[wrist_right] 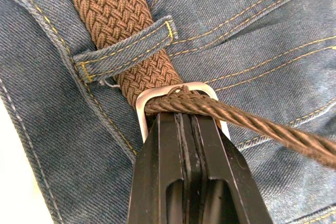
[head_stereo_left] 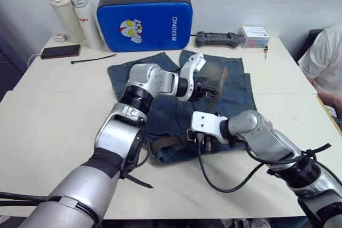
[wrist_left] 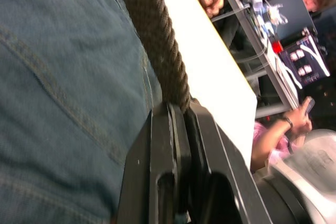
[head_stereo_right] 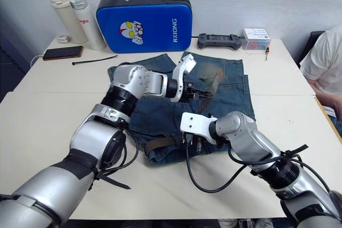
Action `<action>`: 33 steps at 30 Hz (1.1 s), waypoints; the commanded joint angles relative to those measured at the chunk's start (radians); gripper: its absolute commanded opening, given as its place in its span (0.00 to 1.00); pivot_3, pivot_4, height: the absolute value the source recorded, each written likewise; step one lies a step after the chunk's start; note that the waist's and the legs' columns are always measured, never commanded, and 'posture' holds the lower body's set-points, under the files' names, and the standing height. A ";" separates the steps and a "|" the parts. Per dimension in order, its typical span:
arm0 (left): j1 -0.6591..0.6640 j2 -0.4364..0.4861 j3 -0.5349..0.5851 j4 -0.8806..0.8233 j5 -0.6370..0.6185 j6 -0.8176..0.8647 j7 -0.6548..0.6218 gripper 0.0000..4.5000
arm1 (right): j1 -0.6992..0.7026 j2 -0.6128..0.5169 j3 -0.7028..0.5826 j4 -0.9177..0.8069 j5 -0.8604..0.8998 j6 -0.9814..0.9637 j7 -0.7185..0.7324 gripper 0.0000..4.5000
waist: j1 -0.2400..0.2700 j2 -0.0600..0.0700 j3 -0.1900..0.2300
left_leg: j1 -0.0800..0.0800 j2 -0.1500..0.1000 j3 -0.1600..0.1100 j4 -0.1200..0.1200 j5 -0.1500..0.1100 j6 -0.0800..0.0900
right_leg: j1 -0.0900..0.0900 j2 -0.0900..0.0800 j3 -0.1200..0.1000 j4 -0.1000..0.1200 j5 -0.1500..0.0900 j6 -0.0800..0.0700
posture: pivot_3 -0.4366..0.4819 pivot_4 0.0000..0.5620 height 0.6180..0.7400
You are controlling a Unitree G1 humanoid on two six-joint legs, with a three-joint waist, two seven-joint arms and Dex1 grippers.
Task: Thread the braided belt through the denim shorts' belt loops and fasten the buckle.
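1. the white table (head_stereo_left: pixel 48 110) carries everything here, and the denim shorts (head_stereo_left: pixel 235 86) lie spread flat near its middle; every place below is given relative to the shorts.
2. beyond the shorts, against the wall, a blue case (head_stereo_left: pixel 144 21) stands on edge, with two white bottles (head_stereo_left: pixel 75 17) off to its left side.
3. a black phone (head_stereo_left: pixel 60 52) and a thin black cable tie (head_stereo_left: pixel 92 59) lie beyond the shorts' far left corner; a black controller (head_stereo_left: pixel 218 38) and a small box (head_stereo_left: pixel 254 36) lie beyond their far right corner.
4. a person's arm in a white sleeve (head_stereo_left: pixel 323 60) sits well off to the right of the shorts.
5. the braided belt (wrist_right: pixel 113 14) runs along the shorts' near waistband edge, under one of the belt loops (wrist_right: pixel 123 43), then rises diagonally across the denim toward the far legs.
6. the left gripper (head_stereo_right: pixel 200 95) hovers over the middle of the shorts, fingers clamped together on the belt's raised free length, as the left wrist view shows.
7. the right gripper (wrist_right: pixel 181 129) sits at the near waistband, fingers pressed closed, their tips against the buckle.
8. the buckle (wrist_right: pixel 144 103) lies flat on the waistband just past that loop, the belt's twisted strand crossing over its frame.
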 commanded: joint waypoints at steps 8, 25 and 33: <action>-0.227 -0.187 0.057 0.285 0.168 -0.425 -0.200 0.00 | 0.163 -0.006 0.122 0.047 -0.056 0.080 -0.017 0.01 | 0.010 0.000 0.000 | -0.001 0.000 0.000 0.000 -0.001 0.000 | 0.001 -0.001 0.000 -0.002 0.001 0.001 | 0.48 0.27 1.00; -0.033 -0.146 0.003 0.220 0.324 -0.302 -0.340 0.00 | 0.195 -0.113 -0.334 -0.225 0.205 0.418 -0.037 0.01 | 0.054 0.006 0.003 | -0.042 -0.002 -0.001 0.003 0.005 0.012 | -0.040 -0.002 -0.001 0.004 0.002 0.002 | 0.48 0.27 1.00; 0.022 -0.142 -0.018 0.151 0.339 -0.247 -0.353 0.00 | 0.173 -0.188 -0.455 -0.268 0.310 0.523 -0.080 0.01 | 0.057 0.010 0.008 | -0.046 -0.003 -0.001 0.004 0.007 0.015 | -0.042 -0.003 0.000 0.003 0.002 0.002 | 0.48 0.27 1.00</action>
